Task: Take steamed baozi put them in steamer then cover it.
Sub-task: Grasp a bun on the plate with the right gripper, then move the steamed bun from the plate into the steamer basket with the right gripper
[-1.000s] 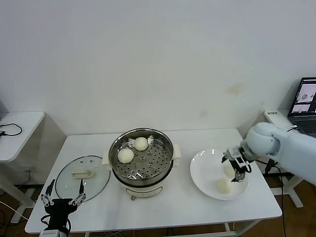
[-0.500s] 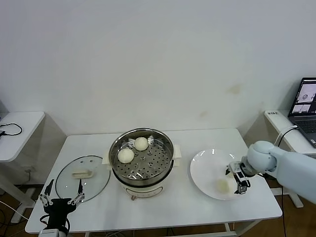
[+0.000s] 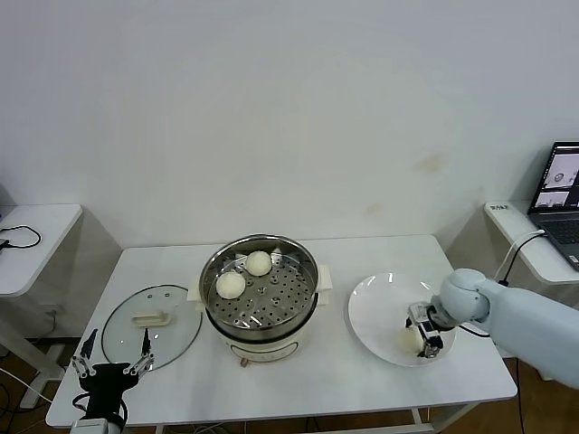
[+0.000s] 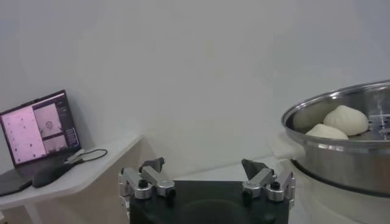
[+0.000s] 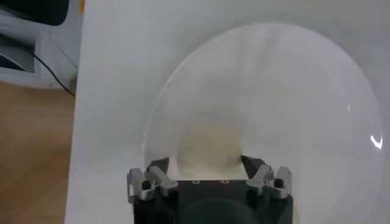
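At far left, a small side table (image 3: 32, 237) with a black cable. Low at the near left corner of the white table (image 3: 298, 362), the left gripper (image 3: 113, 362) parked, fingers spread wide with nothing between them. Just beyond it, flat on the tabletop, the cover (image 3: 150, 324), glass with a cream handle on top, touching or nearly touching the steamer's left side. At centre, the steamer (image 3: 261, 294), uncovered, with two steamed baozi on its perforated tray: one toward the back (image 3: 259, 263), one nearer the left wall (image 3: 230, 285), close together. Right of the pot, a flat white plate (image 3: 375, 312) with a third bun (image 5: 208, 146) on its near right part. Down over that bun, the right gripper (image 3: 423, 330), fingers either side of the dough and partly drawn in; firm clamping not possible to tell. At far right, an open laptop (image 3: 563, 192) on another side table.
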Controlling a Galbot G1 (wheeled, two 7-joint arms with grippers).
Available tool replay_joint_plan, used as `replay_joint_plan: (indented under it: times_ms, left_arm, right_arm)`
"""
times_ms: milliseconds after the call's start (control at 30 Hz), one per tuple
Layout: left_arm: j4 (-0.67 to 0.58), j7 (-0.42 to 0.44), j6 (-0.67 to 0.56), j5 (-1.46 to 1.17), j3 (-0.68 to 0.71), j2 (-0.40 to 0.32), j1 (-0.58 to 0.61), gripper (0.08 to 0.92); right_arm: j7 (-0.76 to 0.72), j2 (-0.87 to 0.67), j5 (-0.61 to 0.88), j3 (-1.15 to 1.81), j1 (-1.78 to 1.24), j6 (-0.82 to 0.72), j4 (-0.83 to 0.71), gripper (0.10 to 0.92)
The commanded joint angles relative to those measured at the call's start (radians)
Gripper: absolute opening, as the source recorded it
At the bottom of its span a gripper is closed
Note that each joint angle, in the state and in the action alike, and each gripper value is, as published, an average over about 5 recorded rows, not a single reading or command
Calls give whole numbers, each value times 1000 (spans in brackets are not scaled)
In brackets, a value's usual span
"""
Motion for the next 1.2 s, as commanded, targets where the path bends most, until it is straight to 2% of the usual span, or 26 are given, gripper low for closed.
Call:
replay_joint_plan:
  times_ms: [33,300,733,933,1200]
  left_arm:
    - [2,-1,0,1,1,-1,-2,823]
    - [-2,-1,0,0,1,-1,-3,823]
    - [-8,-2,-1,-3,-1,8,-5,823]
    - [-10,-3,-1,-5,-3,13,-6,823]
    - [-17,-3,0,-5,-3,17,-4,823]
  right_arm:
    - [1,23,-5,22,-17,-9,-20,696]
    - [-20,17,34,7,83,-8,-14,606]
    - [-58,5,146,-24,343,-4,6,602]
    - [-66,74,223,-118,521,-9,5,607]
    - [-62,242,316,-249,733,-27,12,611]
